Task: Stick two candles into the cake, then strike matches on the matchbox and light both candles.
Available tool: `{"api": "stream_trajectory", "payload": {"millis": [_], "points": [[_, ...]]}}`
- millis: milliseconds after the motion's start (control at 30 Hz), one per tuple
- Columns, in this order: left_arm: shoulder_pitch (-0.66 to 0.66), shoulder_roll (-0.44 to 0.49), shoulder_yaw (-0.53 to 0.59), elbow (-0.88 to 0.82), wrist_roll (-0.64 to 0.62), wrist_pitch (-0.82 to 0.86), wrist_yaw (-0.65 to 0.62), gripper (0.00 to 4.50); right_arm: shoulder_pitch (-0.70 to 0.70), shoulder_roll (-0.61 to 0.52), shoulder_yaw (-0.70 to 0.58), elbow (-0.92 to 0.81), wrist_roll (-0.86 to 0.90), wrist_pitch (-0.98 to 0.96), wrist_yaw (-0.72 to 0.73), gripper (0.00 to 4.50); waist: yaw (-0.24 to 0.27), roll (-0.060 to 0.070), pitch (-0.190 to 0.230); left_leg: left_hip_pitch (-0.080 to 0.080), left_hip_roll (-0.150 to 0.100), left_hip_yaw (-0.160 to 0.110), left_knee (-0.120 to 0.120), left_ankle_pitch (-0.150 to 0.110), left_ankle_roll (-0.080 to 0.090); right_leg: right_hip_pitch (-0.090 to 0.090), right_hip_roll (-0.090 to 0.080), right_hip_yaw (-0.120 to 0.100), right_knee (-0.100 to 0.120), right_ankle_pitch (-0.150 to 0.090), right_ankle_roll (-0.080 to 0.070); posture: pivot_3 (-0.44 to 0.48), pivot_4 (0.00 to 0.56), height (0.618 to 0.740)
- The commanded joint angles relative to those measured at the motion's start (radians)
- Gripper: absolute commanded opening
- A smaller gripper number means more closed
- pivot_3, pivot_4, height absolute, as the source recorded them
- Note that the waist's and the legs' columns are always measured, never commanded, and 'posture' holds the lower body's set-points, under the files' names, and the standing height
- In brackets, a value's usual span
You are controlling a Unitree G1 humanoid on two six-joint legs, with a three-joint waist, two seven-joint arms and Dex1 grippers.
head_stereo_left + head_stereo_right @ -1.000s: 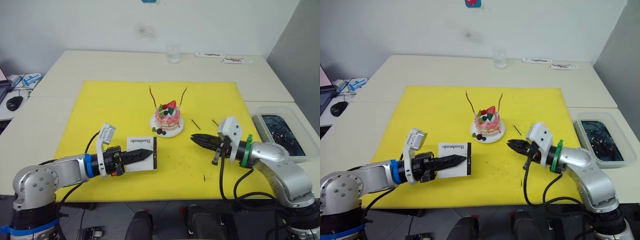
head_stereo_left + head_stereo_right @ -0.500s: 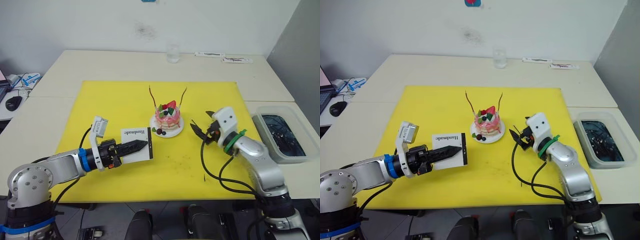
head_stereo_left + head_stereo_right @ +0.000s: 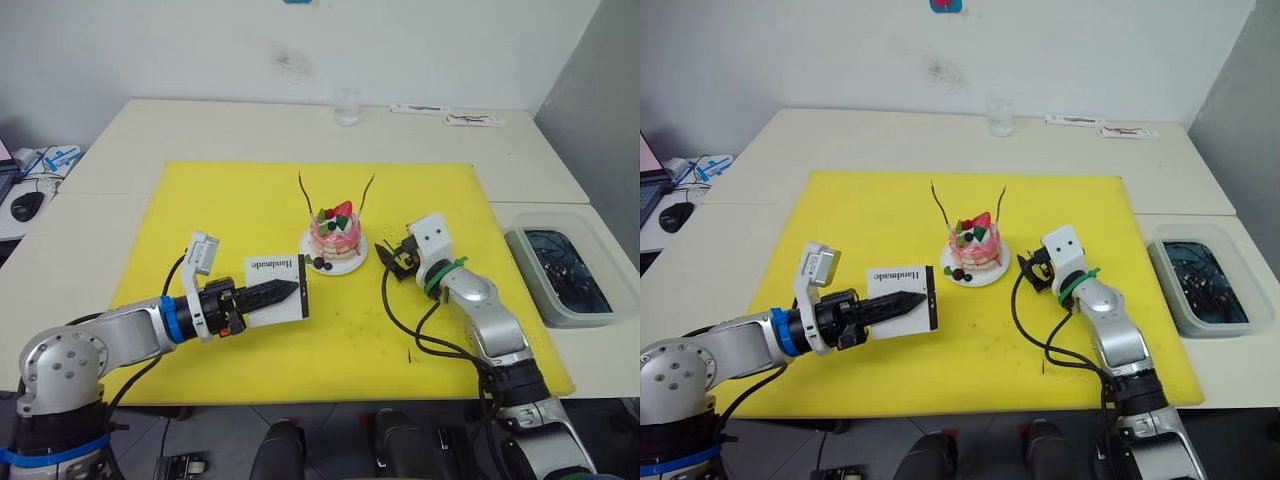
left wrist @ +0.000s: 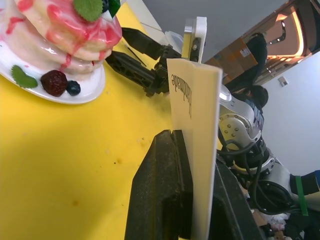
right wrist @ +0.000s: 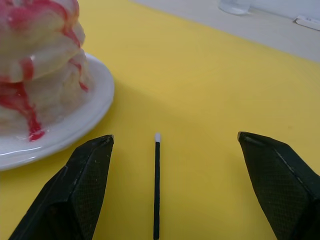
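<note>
Right gripper (image 5: pixel 172 190): fingers spread wide, straddling a match (image 5: pixel 156 185) that lies flat on the yellow mat (image 3: pixel 240 205), its long axis running along the fingers and its white tip pointing away from the wrist. Match sits just beside the plate of the cake (image 3: pixel 336 238), so the right arm is plainly the nearer one; closing should catch the stick across its width. Left gripper (image 3: pixel 285 291) is clamped on the matchbox (image 3: pixel 280 288), held on edge to the left of the cake, both candles (image 3: pixel 303 192) already upright in the cake.

Right pincer (image 5: pixel 175 187) spread wide, match (image 5: pixel 156 185) between fingers, cake (image 5: pixel 35 60) beside
</note>
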Motion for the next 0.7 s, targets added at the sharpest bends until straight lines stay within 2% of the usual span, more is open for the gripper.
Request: {"api": "stream_trajectory", "payload": {"millis": [33,133,200,267,467,600,700], "points": [[-0.006,0.014,-0.002,-0.029,-0.028,-0.021,-0.002,0.00,-0.025,0.002,-0.009,0.001,-0.009,-0.007,-0.009,4.14,0.000,0.000,0.000,0.000,0.000,0.000,0.000,0.000,0.000,0.000,0.000,0.000,0.000,0.000,0.000,0.000,0.150,0.740],[-0.004,0.015,-0.005,-0.030,-0.028,-0.025,-0.002,0.00,-0.027,0.005,-0.005,0.008,-0.013,0.006,-0.013,4.14,0.000,0.000,0.000,0.000,0.000,0.000,0.000,0.000,0.000,0.000,0.000,0.000,0.000,0.000,0.000,0.000,0.150,0.740],[-0.005,0.015,-0.007,-0.031,-0.029,-0.026,-0.001,0.00,-0.027,0.006,0.000,0.008,-0.014,0.026,-0.011,3.79,0.000,0.000,0.000,0.000,0.000,0.000,0.000,0.000,0.000,0.000,0.000,0.000,0.000,0.000,0.000,0.000,0.150,0.740],[-0.005,0.015,-0.009,-0.029,-0.029,-0.028,-0.001,0.00,-0.026,0.009,0.002,0.003,-0.013,0.050,-0.011,3.25,0.000,0.000,0.000,0.000,0.000,0.000,0.000,0.000,0.000,0.000,0.000,0.000,0.000,0.000,0.000,0.000,0.150,0.740],[-0.008,0.018,-0.017,-0.022,-0.023,-0.032,-0.004,0.00,-0.021,0.008,0.015,-0.017,-0.017,0.126,-0.013,1.08,0.001,0.000,0.000,0.000,0.000,0.000,0.001,0.000,0.000,0.001,0.000,0.000,0.000,0.000,0.000,0.000,0.150,0.740],[-0.006,0.018,-0.024,-0.023,-0.023,-0.037,-0.001,0.00,-0.022,0.010,0.012,-0.031,-0.016,0.162,-0.019,0.02,0.004,0.000,0.000,0.000,0.000,0.000,0.001,0.000,0.000,0.001,0.000,0.000,0.000,0.000,0.000,0.000,0.150,0.740],[-0.004,0.018,-0.027,-0.023,-0.022,-0.041,0.001,0.00,-0.026,0.012,0.006,-0.047,-0.010,0.180,-0.022,0.02,0.004,0.000,0.000,0.000,0.000,0.000,0.001,0.000,0.000,0.001,0.000,0.000,0.000,0.000,0.000,0.000,0.150,0.740]]}}
